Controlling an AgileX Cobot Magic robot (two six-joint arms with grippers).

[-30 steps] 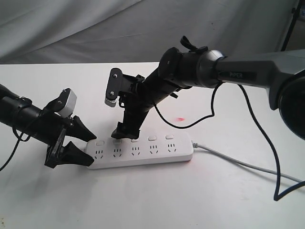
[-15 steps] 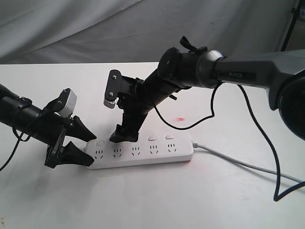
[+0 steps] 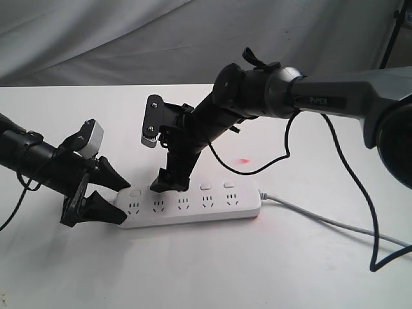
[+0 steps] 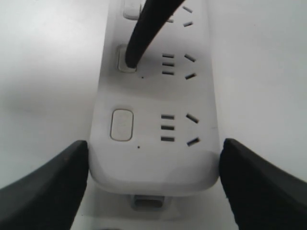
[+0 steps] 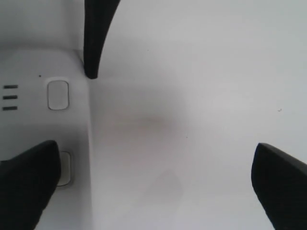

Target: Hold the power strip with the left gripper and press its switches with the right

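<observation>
White plastic power strip (image 3: 193, 209) flat on the table (image 3: 257, 277), cord (image 3: 322, 220) trailing off on the right-arm side. Clamped across its width at the cordless end by the left gripper (image 3: 123, 202), fingers (image 4: 53, 182) hard against both long edges in the left wrist view. Grasping the end only, reaching about level with the first socket. Right gripper (image 3: 170, 183) spread wide, holding nothing. Pressing with one fingertip (image 4: 136, 48) on the second switch (image 4: 125, 62), other finger hanging over bare table beside the strip. First switch (image 4: 121, 125) uncovered; cannot tell its state.

Failure modes, judged from here:
- Small, steeply slanted contact on the button: likely to skate off onto the casing without a click.
- Pushing at a slant rather than straight down: could shove the strip sideways and pivot it out of that shallow end grip.
- Pressing hard so close to one long edge: could rock the opposite edge up, being held at one end only.
- Moving on to switches nearer the cord: longer lever, more twist against the clamp.
- Dragging the idle finger over the table: possible snag.
</observation>
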